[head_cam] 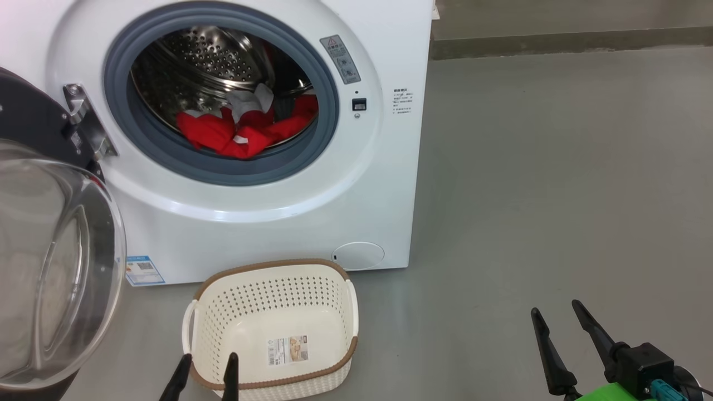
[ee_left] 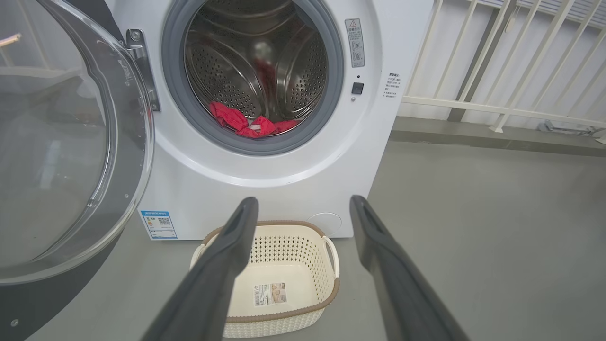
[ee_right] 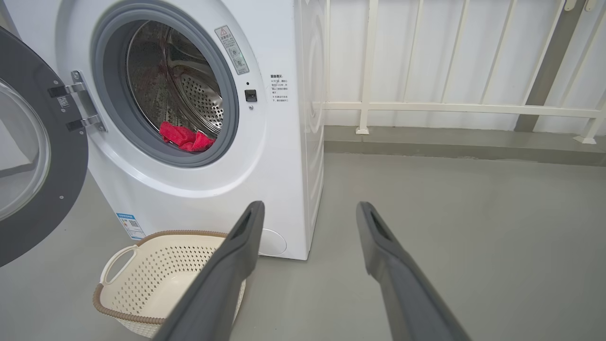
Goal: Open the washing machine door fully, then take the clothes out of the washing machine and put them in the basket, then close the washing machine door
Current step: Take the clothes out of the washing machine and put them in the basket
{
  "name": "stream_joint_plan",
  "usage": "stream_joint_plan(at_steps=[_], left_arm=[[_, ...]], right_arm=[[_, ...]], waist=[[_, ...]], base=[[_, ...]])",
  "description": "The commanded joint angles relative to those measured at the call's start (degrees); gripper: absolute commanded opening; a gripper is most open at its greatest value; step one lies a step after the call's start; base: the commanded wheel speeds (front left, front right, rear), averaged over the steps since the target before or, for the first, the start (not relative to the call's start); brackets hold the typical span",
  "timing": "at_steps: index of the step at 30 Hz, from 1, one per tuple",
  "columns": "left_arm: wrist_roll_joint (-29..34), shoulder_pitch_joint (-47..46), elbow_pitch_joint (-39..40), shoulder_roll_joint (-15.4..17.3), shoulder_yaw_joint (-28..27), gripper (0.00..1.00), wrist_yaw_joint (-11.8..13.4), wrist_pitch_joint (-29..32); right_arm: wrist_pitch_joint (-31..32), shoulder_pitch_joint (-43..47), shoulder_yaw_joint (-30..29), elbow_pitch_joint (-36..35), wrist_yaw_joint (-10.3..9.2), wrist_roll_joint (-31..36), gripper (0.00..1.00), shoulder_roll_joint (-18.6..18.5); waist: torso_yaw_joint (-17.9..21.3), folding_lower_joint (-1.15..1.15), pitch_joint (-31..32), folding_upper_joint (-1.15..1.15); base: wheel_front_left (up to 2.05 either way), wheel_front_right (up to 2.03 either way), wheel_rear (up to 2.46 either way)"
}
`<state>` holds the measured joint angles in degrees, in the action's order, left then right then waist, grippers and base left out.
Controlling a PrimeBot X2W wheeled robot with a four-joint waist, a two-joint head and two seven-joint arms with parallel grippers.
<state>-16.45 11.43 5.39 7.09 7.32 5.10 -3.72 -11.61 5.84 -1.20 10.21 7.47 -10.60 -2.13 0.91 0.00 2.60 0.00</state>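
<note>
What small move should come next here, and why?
Probably reach the open left gripper forward into the steel perforated drum, toward the bright red fabric clothes. The round black-rimmed glass door stands swung wide, the clothes lie at the drum's front, the cream perforated plastic basket below holds no garment, and the right gripper is open and empty too.

1 washing machine point(head_cam: 267, 223), 1 door point(head_cam: 28, 106), 1 basket point(head_cam: 267, 263). 2 grippers: left gripper point(head_cam: 209, 356) + right gripper point(head_cam: 556, 307), 2 fingers point(head_cam: 550, 351) ea. Clothes point(head_cam: 214, 131): 1 red heap (no. of pcs unclear).
</note>
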Motion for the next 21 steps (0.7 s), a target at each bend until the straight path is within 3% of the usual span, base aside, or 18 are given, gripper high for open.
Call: stream_joint_plan(at_steps=[1, 13, 21], left_arm=[[0.16, -3.00, 1.28, 0.44, -1.66, 1.00, 0.48, -0.71], [0.95, -3.56, 1.35, 1.22, -1.06, 1.00, 0.89, -1.14], [0.41, -3.55, 1.32, 1.30, -1.14, 1.00, 1.15, -1.35]], right_arm=[[-0.60, -1.50, 1.42, -1.24, 0.02, -0.63, 1.00, -0.75], [-0.55, -1.44, 1.56, -1.13, 0.02, -0.88, 1.00, -0.75], [-0.51, -1.39, 1.63, -1.12, 0.02, -0.83, 1.00, -0.75]], waist=[[-0.02, 0.00, -0.01, 0.00], [-0.25, 0.00, -0.20, 0.00], [-0.23, 0.00, -0.24, 0.00]], base=[[0.90, -0.90, 0.00], [1.39, -1.39, 0.00], [0.45, -0.45, 0.00]])
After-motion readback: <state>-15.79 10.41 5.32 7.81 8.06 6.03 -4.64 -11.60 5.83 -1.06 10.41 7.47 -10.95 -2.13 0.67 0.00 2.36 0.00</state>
